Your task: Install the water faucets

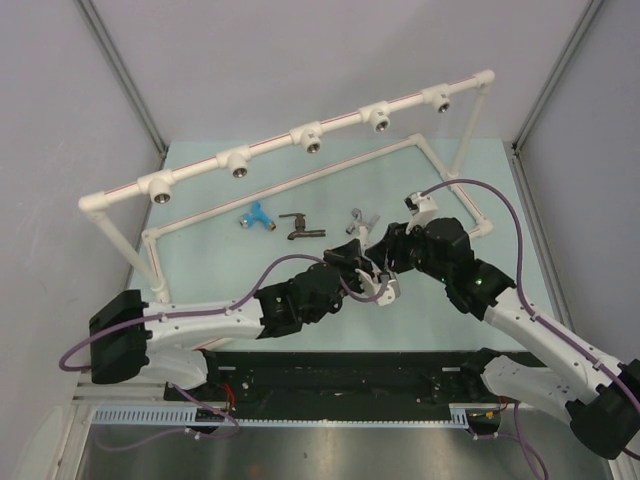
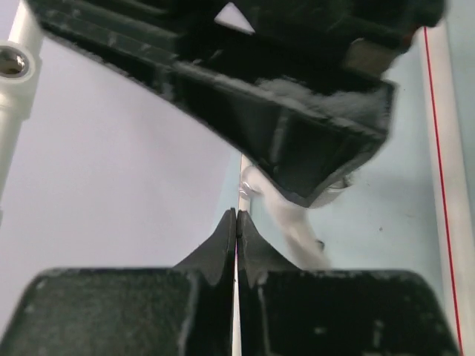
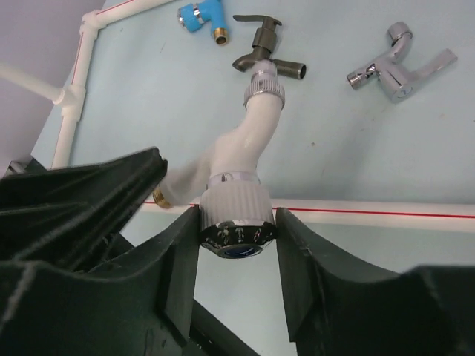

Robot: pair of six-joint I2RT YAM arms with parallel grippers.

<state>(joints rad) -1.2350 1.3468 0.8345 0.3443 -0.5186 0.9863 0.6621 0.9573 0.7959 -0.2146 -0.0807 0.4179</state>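
My right gripper [image 3: 236, 222] has its fingers around the ribbed chrome-capped knob of the white faucet [image 3: 249, 133], holding it above the mat; its brass threaded end [image 3: 159, 197] points left. In the top view this faucet [image 1: 381, 289] hangs where both arms meet. My left gripper [image 2: 237, 215] is shut, pads pressed together with nothing between them, just beside the white faucet [image 2: 297, 226]. On the mat lie the blue faucet [image 1: 257, 216], the dark faucet [image 1: 300, 228] and the silver faucet [image 1: 360, 222].
A white pipe frame [image 1: 270, 150] stands across the back of the table, carrying several tee sockets [image 1: 311, 141]. Its lower rail [image 3: 371, 213] runs under the held faucet. My right gripper's black body [image 2: 297, 126] fills the top of the left wrist view.
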